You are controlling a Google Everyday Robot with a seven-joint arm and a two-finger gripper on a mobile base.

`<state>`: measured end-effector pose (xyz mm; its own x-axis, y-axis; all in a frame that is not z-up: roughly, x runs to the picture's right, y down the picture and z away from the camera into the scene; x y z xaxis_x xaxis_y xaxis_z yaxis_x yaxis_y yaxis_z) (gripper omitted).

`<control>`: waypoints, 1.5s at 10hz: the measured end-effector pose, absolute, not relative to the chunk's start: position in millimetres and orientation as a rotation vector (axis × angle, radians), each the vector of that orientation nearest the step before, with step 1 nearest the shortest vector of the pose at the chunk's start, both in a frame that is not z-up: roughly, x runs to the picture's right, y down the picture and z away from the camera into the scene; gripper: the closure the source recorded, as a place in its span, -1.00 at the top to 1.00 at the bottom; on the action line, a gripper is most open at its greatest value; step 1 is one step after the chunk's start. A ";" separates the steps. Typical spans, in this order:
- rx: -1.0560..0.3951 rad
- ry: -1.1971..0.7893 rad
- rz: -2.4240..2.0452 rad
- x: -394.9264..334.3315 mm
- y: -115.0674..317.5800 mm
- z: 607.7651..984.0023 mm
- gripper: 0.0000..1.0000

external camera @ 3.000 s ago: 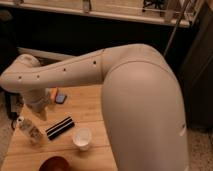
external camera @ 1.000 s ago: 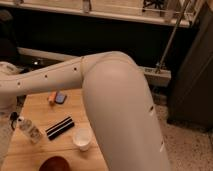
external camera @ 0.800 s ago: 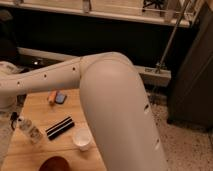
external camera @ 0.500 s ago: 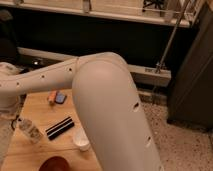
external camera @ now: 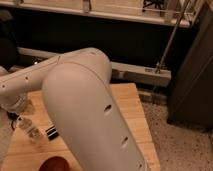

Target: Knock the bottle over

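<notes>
Bottle [external camera: 31, 131] lies just beneath the end effector [external camera: 15, 114], close against it at the near left edge of the surface [external camera: 131, 102]. Its body slants diagonally, with the capped end pointing up toward the end effector. Despite that slant I judge the knock to be still to come. The bottle still stands on the wood, so the task is not done and still needs a push. Whether the end effector is open or closed cannot be told, since the bulky white arm covers most of the view, and it does not appear to hold anything.

The bottle is clear, thin-walled plastic, glinting and see-through, a slim cylinder that should roll easily once it is down. The surface is pale wooden planking, smooth and flat. On the far side of the bottle from the end effector lies a dark striped object [external camera: 51, 132]. Further below the end effector, at the picture's bottom edge, a rounded brown shape [external camera: 54, 164] shows, perhaps a bowl.
</notes>
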<state>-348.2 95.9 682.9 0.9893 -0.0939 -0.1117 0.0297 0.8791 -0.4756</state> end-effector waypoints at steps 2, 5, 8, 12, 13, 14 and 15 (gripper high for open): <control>-0.470 0.294 -0.099 -326.3 90.9 670.0 -1.00; -0.462 0.443 -0.137 -291.7 83.5 657.7 -1.00; -0.469 0.403 -0.117 -302.6 84.2 658.0 -1.00; -0.568 0.064 0.016 -380.1 90.4 651.7 -1.00; -0.597 -0.035 0.045 -398.6 90.1 646.5 -1.00; -0.621 -0.133 0.064 -414.8 90.7 641.5 -1.00; -0.642 -0.249 0.082 -429.2 90.5 638.6 -1.00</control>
<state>-429.2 90.5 638.6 0.9669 0.1525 0.2046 0.0013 0.7988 -0.6016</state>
